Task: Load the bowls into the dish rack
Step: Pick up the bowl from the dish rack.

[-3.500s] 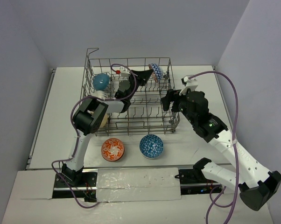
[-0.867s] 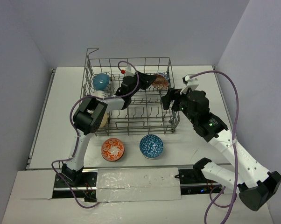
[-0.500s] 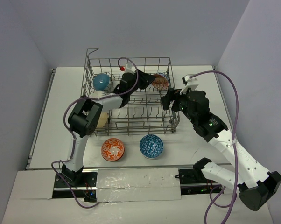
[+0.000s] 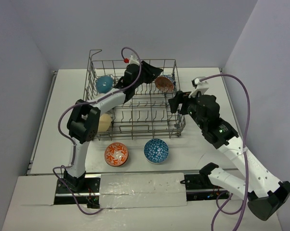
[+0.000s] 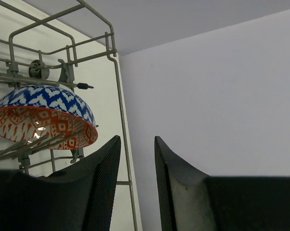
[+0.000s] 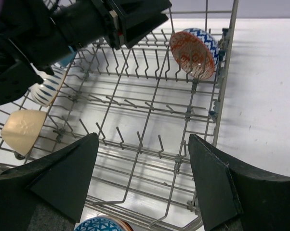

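The grey wire dish rack (image 4: 135, 136) fills the middle of the table. In its back right corner an orange-inside, blue-patterned bowl (image 4: 163, 83) (image 5: 41, 115) (image 6: 193, 52) leans on the tines. My left gripper (image 4: 157, 74) (image 5: 137, 144) hovers just left of it, open, with only a rack wire (image 5: 118, 82) behind the gap. A teal bowl (image 4: 104, 84) stands at the back left and a cream bowl (image 4: 104, 122) (image 6: 22, 127) at the front left. An orange bowl (image 4: 116, 154) and a blue bowl (image 4: 156, 150) sit on the table in front. My right gripper (image 4: 174, 103) (image 6: 142, 144) hangs wide open over the rack's right side.
A white bowl with blue stripes (image 6: 46, 91) rests in the rack's left part beneath my left arm. Upright tines (image 6: 159, 142) stand in rows across the rack floor. Purple cables loop above both arms. Walls close in behind and to both sides.
My left gripper has let go of the orange-and-blue bowl, which now rests in the back right corner, and is still close beside the bowl. The right arm has hardly moved.
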